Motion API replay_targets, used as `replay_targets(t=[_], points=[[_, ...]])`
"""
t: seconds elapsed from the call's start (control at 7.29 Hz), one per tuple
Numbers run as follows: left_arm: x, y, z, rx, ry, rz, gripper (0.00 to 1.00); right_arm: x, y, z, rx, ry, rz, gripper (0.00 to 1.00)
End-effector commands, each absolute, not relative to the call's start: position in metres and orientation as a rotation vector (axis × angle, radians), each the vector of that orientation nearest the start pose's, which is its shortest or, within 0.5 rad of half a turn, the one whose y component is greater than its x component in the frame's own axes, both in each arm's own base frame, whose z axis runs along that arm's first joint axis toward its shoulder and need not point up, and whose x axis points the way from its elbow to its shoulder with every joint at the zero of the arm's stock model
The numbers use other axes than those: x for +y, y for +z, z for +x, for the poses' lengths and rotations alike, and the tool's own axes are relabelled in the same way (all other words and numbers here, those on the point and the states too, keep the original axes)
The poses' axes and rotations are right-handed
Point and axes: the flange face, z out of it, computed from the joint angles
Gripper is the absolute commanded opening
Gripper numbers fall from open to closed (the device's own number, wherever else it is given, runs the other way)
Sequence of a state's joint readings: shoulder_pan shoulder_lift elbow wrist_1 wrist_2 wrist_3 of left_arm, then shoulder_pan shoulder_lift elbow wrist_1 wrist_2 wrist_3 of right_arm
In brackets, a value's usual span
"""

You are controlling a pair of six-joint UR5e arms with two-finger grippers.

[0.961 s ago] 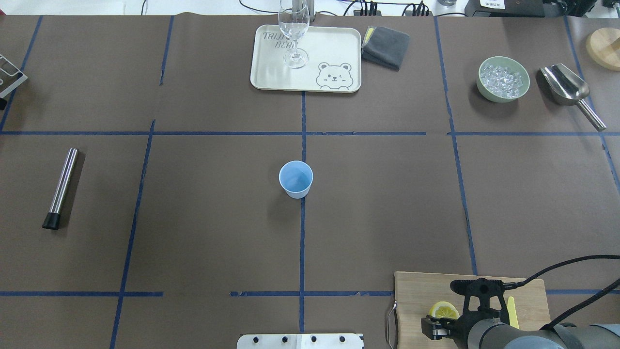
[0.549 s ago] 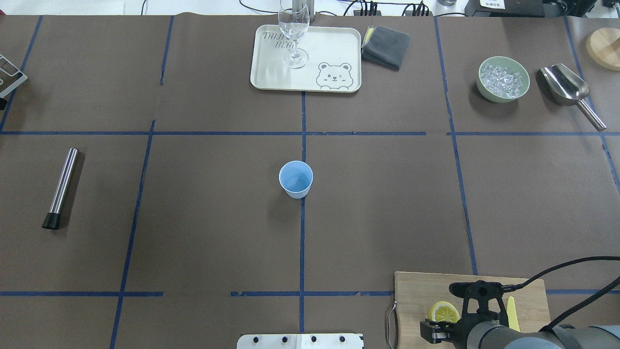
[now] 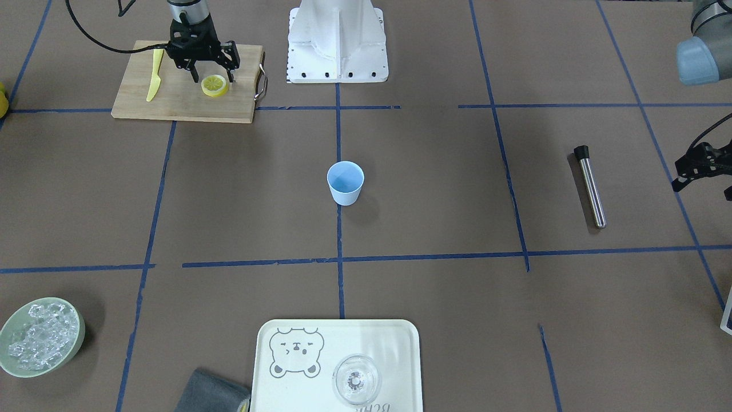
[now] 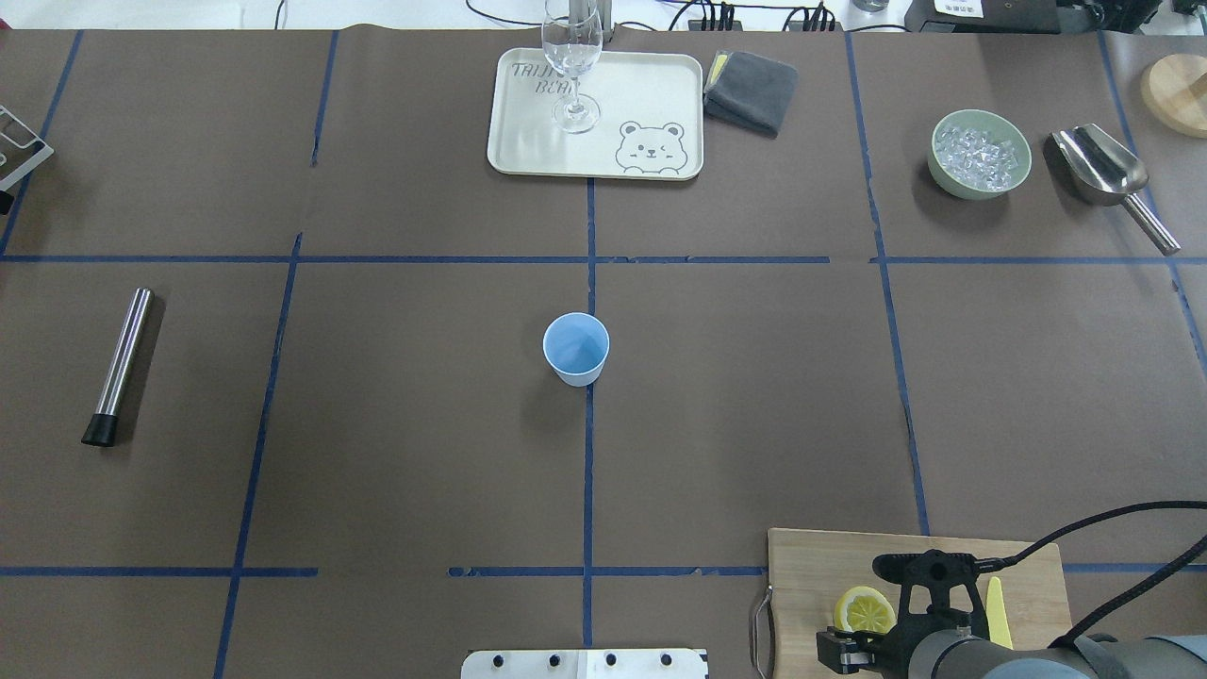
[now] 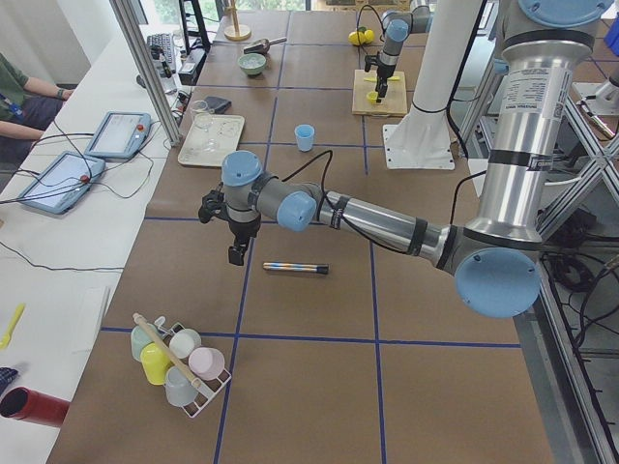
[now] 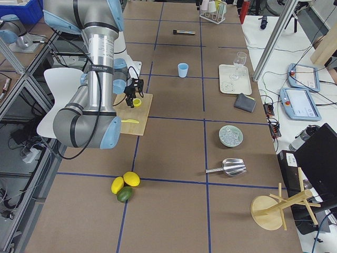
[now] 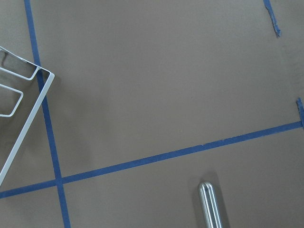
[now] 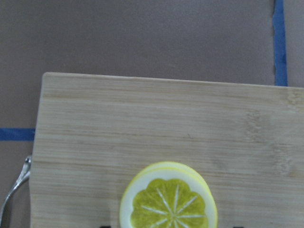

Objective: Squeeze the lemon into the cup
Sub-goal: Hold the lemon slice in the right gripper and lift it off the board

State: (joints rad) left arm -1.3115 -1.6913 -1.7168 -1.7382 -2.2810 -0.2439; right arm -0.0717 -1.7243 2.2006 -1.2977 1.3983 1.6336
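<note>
A lemon slice (image 3: pixel 215 86) lies on the wooden cutting board (image 3: pixel 171 100), next to the yellow plastic knife (image 3: pixel 153 80). My right gripper (image 3: pixel 213 76) is open, its fingers on either side of the slice, just above the board. The slice fills the bottom of the right wrist view (image 8: pixel 168 204) and also shows in the overhead view (image 4: pixel 866 610). The pale-blue cup (image 4: pixel 576 347) stands upright at the table's centre, far from both grippers. My left gripper (image 3: pixel 699 167) hangs at the table's left end above the mat, cut off by the frame edge.
A steel muddler (image 4: pixel 121 363) lies on the left. At the far side are a bear tray (image 4: pixel 641 94) with a wine glass (image 4: pixel 571 75), a grey cloth (image 4: pixel 752 90), a green bowl of ice (image 4: pixel 981 154) and a metal scoop (image 4: pixel 1108 174). A wire cup rack (image 7: pixel 23 118) is near the left gripper.
My right gripper has shifted slightly toward the robot's side over the lemon slice. Nothing else has moved.
</note>
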Motion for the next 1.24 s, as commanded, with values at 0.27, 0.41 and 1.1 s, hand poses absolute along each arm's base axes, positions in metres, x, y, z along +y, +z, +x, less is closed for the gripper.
replay_targets(t=[0.27,0.41,1.1], points=[[-0.551,0.506,0.075,0.781,0.17,0.231,1.0,-0.121,0.404,-0.432,-0.762,0.06,0.114,0.38],[-0.551,0.506,0.075,0.781,0.17,0.231,1.0,-0.122,0.403,-0.431,-0.763,0.061,0.113,0.21],[-0.55,0.502,0.073,0.782,0.169,0.238,1.0,-0.126,0.372,-0.411,-0.824,0.078,0.115,0.19]])
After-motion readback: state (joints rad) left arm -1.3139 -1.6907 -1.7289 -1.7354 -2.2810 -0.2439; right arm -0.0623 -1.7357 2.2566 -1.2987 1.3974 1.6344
